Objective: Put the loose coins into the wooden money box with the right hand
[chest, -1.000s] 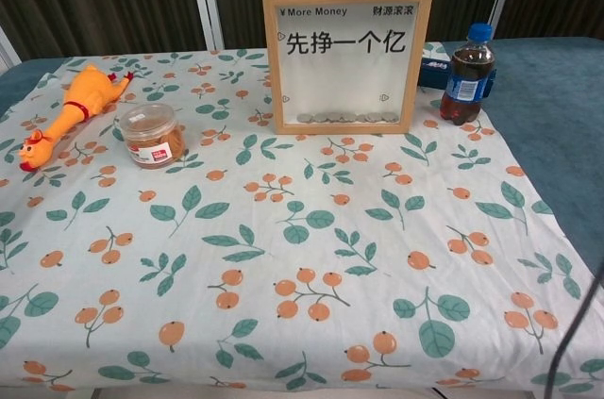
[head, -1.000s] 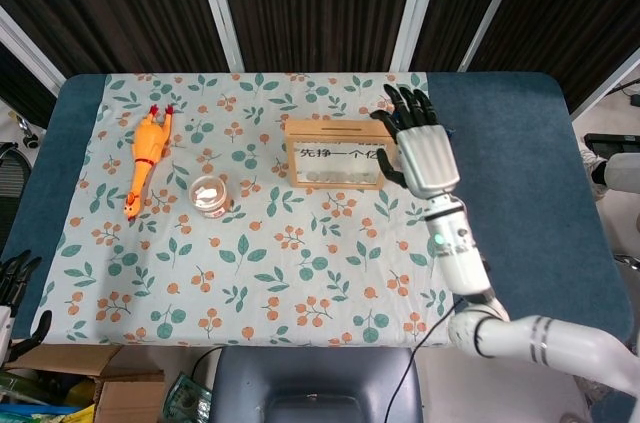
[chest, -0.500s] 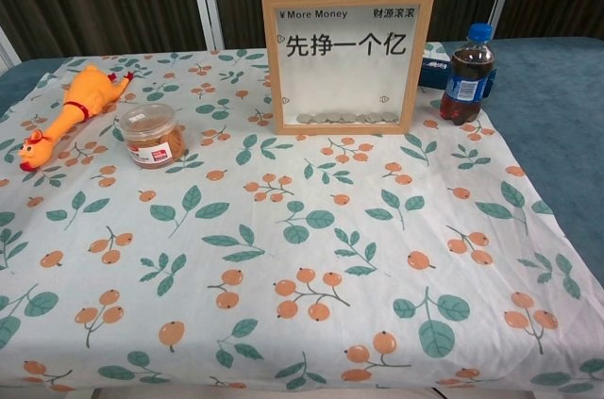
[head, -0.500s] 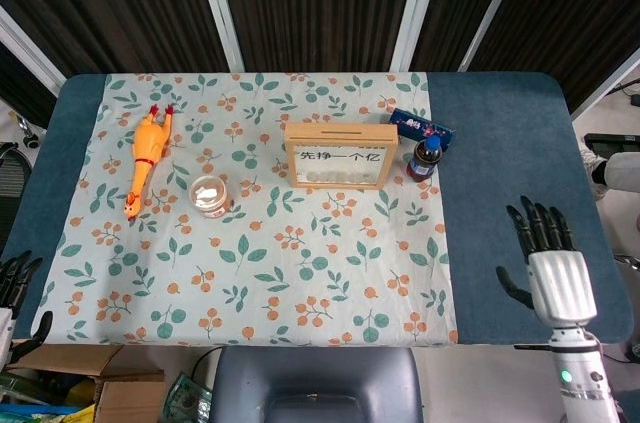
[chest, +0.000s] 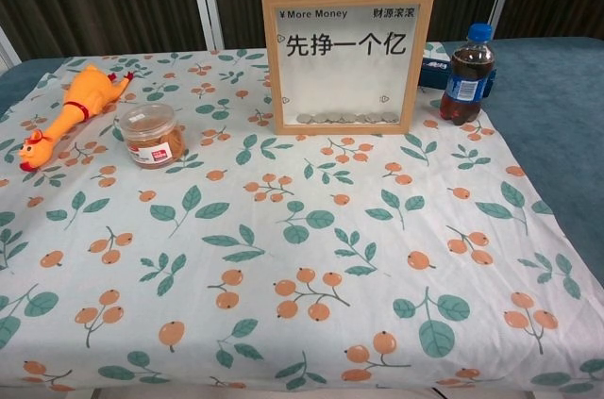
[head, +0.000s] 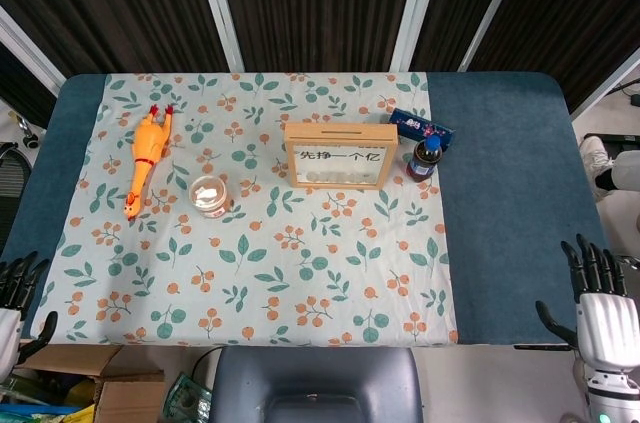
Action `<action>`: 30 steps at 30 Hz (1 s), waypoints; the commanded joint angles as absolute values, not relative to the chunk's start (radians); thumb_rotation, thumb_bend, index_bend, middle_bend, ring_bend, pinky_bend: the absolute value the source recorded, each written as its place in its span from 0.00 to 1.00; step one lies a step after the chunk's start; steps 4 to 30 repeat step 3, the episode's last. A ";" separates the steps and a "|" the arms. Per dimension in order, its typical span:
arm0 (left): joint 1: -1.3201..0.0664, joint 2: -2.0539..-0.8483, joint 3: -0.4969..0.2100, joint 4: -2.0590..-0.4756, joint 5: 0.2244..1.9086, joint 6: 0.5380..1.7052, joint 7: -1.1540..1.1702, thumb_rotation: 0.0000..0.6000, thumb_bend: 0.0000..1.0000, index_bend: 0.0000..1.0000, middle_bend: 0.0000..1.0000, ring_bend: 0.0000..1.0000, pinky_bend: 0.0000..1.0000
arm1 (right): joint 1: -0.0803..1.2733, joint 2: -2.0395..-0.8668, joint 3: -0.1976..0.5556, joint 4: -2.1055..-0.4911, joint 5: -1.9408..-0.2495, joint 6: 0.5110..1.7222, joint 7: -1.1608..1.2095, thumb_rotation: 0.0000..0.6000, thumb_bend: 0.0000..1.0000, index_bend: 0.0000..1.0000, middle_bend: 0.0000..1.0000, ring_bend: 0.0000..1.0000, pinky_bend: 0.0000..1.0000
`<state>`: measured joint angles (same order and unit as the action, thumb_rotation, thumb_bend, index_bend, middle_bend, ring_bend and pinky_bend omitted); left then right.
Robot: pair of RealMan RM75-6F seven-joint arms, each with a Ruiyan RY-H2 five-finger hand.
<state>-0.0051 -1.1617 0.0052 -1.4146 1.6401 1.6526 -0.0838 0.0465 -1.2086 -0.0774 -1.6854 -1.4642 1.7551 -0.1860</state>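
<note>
**Both hands off the table, coins in the box**

While parked past the near right corner of the blue rectangular table (head: 510, 193), right hand (head: 603, 318) holds nothing, dark fingers spread apart. Same for left hand (head: 12, 305) at the near left edge: fingers apart, nothing gripped. Spread over most of the tabletop, white cloth printed with leaves and orange berries (chest: 302, 257). Standing upright toward the far side, wooden-framed glass-fronted money box (chest: 347, 58), with a row of silver coins (chest: 345, 118) lying along its bottom. Just right of it, dark cola bottle with blue cap (chest: 466, 76); behind that, small blue packet (head: 420, 126). Well left, orange rubber chicken (chest: 71, 112) lying flat, and beside it a clear lidded jar (chest: 152, 135).
</note>
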 commanded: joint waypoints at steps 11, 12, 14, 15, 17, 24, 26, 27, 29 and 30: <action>-0.004 -1.163 0.012 -1.410 1.646 1.650 -0.077 1.00 0.44 0.00 0.00 0.00 0.00 | 0.040 -1.200 -0.054 -1.701 -1.437 1.699 -0.211 1.00 0.40 0.07 0.00 0.00 0.00; -0.004 -1.163 0.012 -1.410 1.646 1.650 -0.077 1.00 0.44 0.00 0.00 0.00 0.00 | 0.040 -1.200 -0.054 -1.701 -1.437 1.699 -0.211 1.00 0.40 0.07 0.00 0.00 0.00; -0.004 -1.163 0.012 -1.410 1.646 1.650 -0.077 1.00 0.44 0.00 0.00 0.00 0.00 | 0.040 -1.200 -0.054 -1.701 -1.437 1.699 -0.211 1.00 0.40 0.07 0.00 0.00 0.00; -0.004 -1.163 0.012 -1.410 1.646 1.650 -0.077 1.00 0.44 0.00 0.00 0.00 0.00 | 0.040 -1.200 -0.054 -1.701 -1.437 1.699 -0.211 1.00 0.40 0.07 0.00 0.00 0.00; -0.004 -1.163 0.012 -1.410 1.646 1.650 -0.077 1.00 0.44 0.00 0.00 0.00 0.00 | 0.040 -1.200 -0.054 -1.701 -1.437 1.699 -0.211 1.00 0.40 0.07 0.00 0.00 0.00; -0.004 -1.163 0.012 -1.410 1.646 1.650 -0.077 1.00 0.44 0.00 0.00 0.00 0.00 | 0.040 -1.200 -0.054 -1.701 -1.437 1.699 -0.211 1.00 0.40 0.07 0.00 0.00 0.00; -0.004 -1.163 0.012 -1.410 1.646 1.650 -0.077 1.00 0.44 0.00 0.00 0.00 0.00 | 0.040 -1.200 -0.054 -1.701 -1.437 1.699 -0.211 1.00 0.40 0.07 0.00 0.00 0.00; -0.004 -1.163 0.012 -1.410 1.646 1.650 -0.077 1.00 0.44 0.00 0.00 0.00 0.00 | 0.040 -1.200 -0.054 -1.701 -1.437 1.699 -0.211 1.00 0.40 0.07 0.00 0.00 0.00; -0.004 -1.163 0.012 -1.410 1.646 1.650 -0.077 1.00 0.44 0.00 0.00 0.00 0.00 | 0.040 -1.200 -0.054 -1.701 -1.437 1.699 -0.211 1.00 0.40 0.07 0.00 0.00 0.00; -0.004 -1.163 0.012 -1.410 1.646 1.650 -0.077 1.00 0.44 0.00 0.00 0.00 0.00 | 0.040 -1.200 -0.054 -1.701 -1.437 1.699 -0.211 1.00 0.40 0.07 0.00 0.00 0.00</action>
